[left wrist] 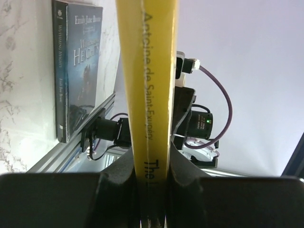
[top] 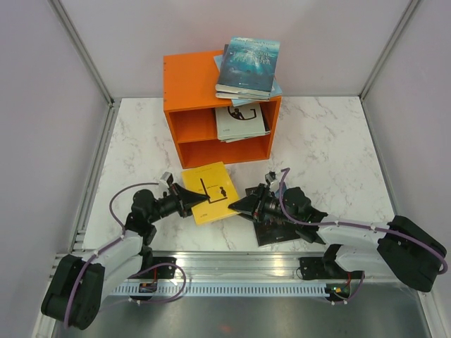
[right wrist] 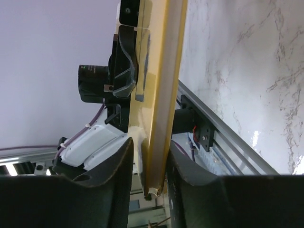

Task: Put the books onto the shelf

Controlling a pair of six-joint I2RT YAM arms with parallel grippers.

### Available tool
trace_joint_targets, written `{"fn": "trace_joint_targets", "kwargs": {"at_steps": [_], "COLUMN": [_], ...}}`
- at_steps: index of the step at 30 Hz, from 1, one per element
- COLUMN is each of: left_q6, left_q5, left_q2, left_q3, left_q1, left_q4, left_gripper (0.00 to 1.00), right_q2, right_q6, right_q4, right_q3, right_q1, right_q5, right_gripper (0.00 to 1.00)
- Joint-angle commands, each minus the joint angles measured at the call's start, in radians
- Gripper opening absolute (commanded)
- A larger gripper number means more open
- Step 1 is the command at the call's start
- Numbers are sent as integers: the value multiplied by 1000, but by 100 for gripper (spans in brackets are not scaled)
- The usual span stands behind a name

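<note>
Yellow is the colour nearest to the arms: a thin yellow book (top: pixel 210 190) is held above the marble table (top: pixel 338 155), between the two grippers. The left gripper (top: pixel 189 200) is closed tight on its left edge. In the left wrist view the fingers (left wrist: pixel 118 180) press the spine from both sides, and they cut off the lower part of the printed title. The right gripper (top: pixel 236 205) stands at the opposite edge of the same book. In the right wrist view its jaws are on both sides of the book's edge and very close to it, but I cannot tell if they press it or only surround it.

Under the right arm a dark book (top: pixel 278 231) lies flat on the table. The arm covers part of it in the top view; the left wrist view shows more of its cover, with pale title letters.

Further back stands the orange shelf (top: pixel 184 91), close to the far wall. It has two compartments in front, one above the other. In the upper compartment some white-grey books (top: pixel 241 121) lie flat in a pile. Their front ends come out a little past the edge, and I cannot count them.

On the flat top, at the right side, is a stack of books with a teal book (top: pixel 248 63) uppermost. A light blue book (top: pixel 275 89) shows only an edge beneath it; the rest of the stack is mostly hidden.
</note>
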Motion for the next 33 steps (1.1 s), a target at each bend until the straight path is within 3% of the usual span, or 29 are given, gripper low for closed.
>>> {"fn": "trace_joint_targets", "kwargs": {"at_steps": [1, 5, 7, 8, 9, 11, 12, 14, 20, 25, 33], "left_q6": [-15, 55, 112, 171, 202, 308, 348, 446, 607, 661, 695], "left_q5": [55, 84, 112, 122, 138, 139, 117, 87, 14, -9, -9], "left_q2": [6, 8, 8, 8, 5, -14, -46, -81, -152, -198, -219], "left_q3": [27, 64, 111, 128, 147, 208, 234, 306, 444, 487, 504], "left_q1": [0, -1, -1, 0, 0, 4, 5, 8, 13, 13, 14], "left_q4": [106, 5, -132, -173, -223, -421, -495, -687, -995, -1095, -1166], "left_gripper": [2, 2, 6, 13, 42, 75, 99, 100, 100, 100, 100], "right_q2": [1, 7, -3, -9, -28, -66, -81, -112, -204, -149, 136], "right_q6": [17, 10, 3, -5, -9, -37, -46, -63, -89, -126, -221], "right_q4": [136, 142, 121, 112, 83, 13, -17, -57, -178, -197, -174], "right_q3": [17, 24, 21, 19, 16, 16, 16, 13, 8, 48, 230], "right_q1": [4, 4, 4, 4, 1, -6, -25, -46, -190, -313, -432], "right_q5": [14, 14, 26, 31, 40, 45, 49, 48, -7, -78, -168], "right_gripper": [35, 0, 0, 0, 0, 0, 0, 0, 0, 0, 0]}}
